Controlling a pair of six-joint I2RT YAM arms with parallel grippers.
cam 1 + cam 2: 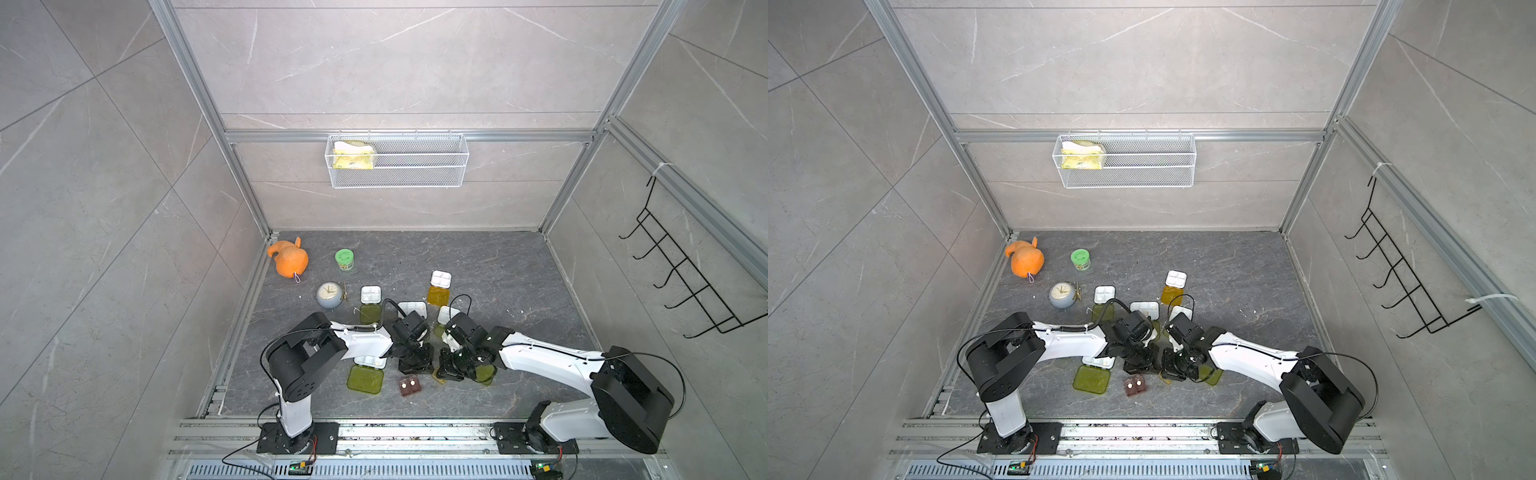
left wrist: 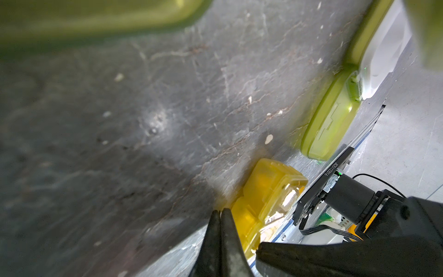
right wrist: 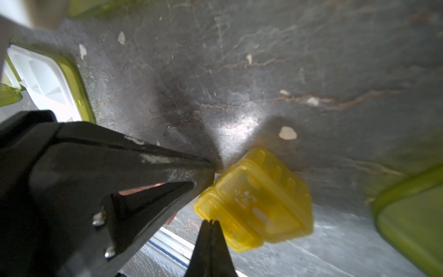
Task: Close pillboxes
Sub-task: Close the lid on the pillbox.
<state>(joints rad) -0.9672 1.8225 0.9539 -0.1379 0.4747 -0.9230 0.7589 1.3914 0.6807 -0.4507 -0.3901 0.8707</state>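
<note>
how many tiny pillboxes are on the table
2. The brown pillbox lies near the front rail; the amber pillbox sits at the tips of the left gripper and right gripper. More may be hidden.

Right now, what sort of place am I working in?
Probably a mock bathroom or shower stall: grey stone-look tiled walls, a white wire basket hung on the back wall, a black hook rack at the side, all in an aluminium frame.
</note>
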